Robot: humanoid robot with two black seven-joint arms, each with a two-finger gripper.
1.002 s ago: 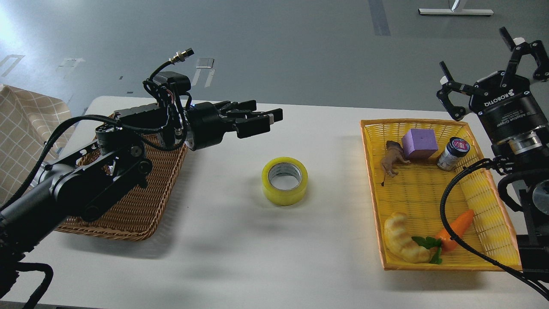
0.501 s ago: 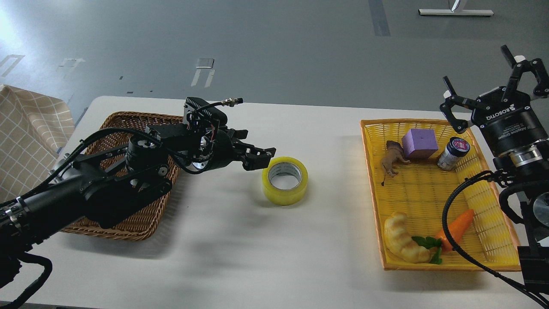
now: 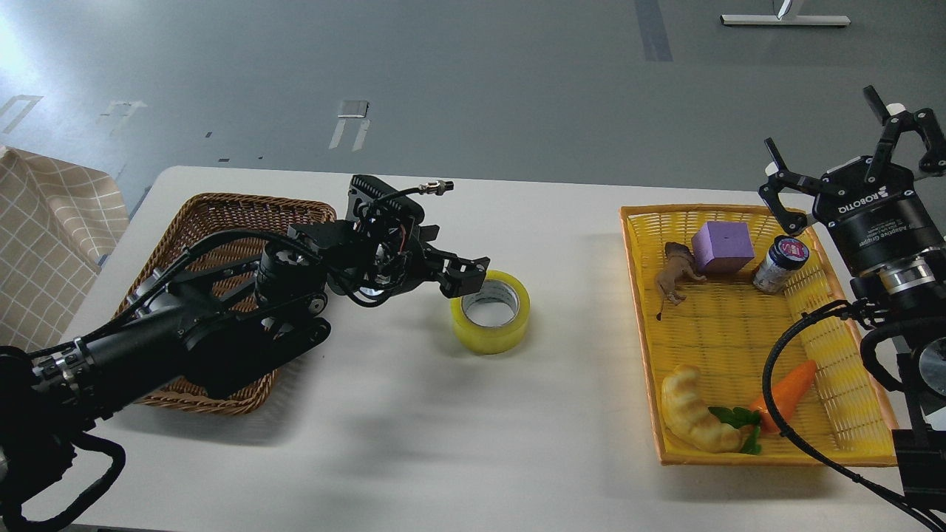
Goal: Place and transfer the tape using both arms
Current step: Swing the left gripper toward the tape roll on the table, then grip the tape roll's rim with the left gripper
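Note:
The tape (image 3: 491,311), a yellow roll with a grey-white core, lies flat on the white table (image 3: 473,443) near its middle. My left gripper (image 3: 471,276) is low at the roll's left upper rim, and its dark fingers overlap that rim. Its jaws look open, and I cannot tell whether they touch the roll. My right gripper (image 3: 824,122) is raised at the far right, above the back right corner of the yellow basket (image 3: 643,332). It is open and empty, with fingers spread upward.
A brown wicker basket (image 3: 222,222) sits at the left under my left arm. The yellow basket holds a purple block (image 3: 723,247), a toy animal (image 3: 676,273), a small jar (image 3: 782,264), a croissant toy (image 3: 695,421) and a carrot toy (image 3: 787,391). A checked cloth (image 3: 44,244) is at far left.
My left gripper has come down toward the tape's left rim. The right gripper has drifted slightly right. The tape has not moved.

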